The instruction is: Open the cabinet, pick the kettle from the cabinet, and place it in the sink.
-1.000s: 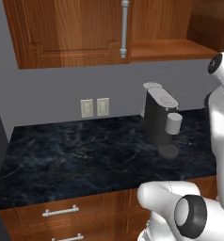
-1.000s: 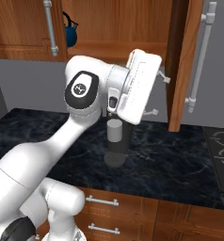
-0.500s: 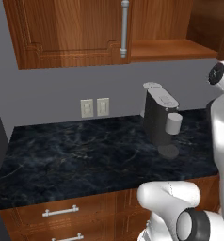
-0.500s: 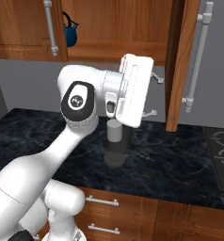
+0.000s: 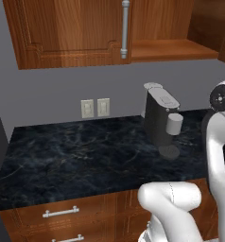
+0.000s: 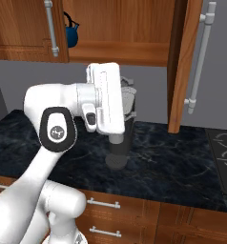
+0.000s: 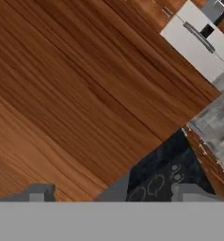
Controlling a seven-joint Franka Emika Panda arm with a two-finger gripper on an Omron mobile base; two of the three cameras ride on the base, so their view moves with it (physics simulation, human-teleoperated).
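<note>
Black marble worktop [image 5: 86, 160] runs under the reddish-brown cabinet [image 6: 120, 24], with wooden drawers [image 5: 62, 215] below it and a grey wall behind carrying two pale outlets [image 5: 95, 108]. We see the cabinet's right door [image 6: 184, 62] swung out edge-on in the right base view, its long silver handle [image 6: 199, 52] facing right, while the left door [image 5: 72, 30] is shut. On the open shelf the dark-blue kettle [image 6: 70, 32] sits at the far left, partly hidden behind the left door's edge. A dark coffee machine [image 5: 160, 120] stands on the worktop below the opening. In the right base view we find the arm's white hand held at about the machine's height, in front of it and below the cabinet's bottom edge; the claw itself is turned away from us there. In the hand view the claw [image 7: 114, 193] shows its two fingertips [image 7: 38, 193] set wide apart with nothing between them, facing a close wooden panel. A stovetop [image 6: 225, 152] lies at the worktop's right end.
</note>
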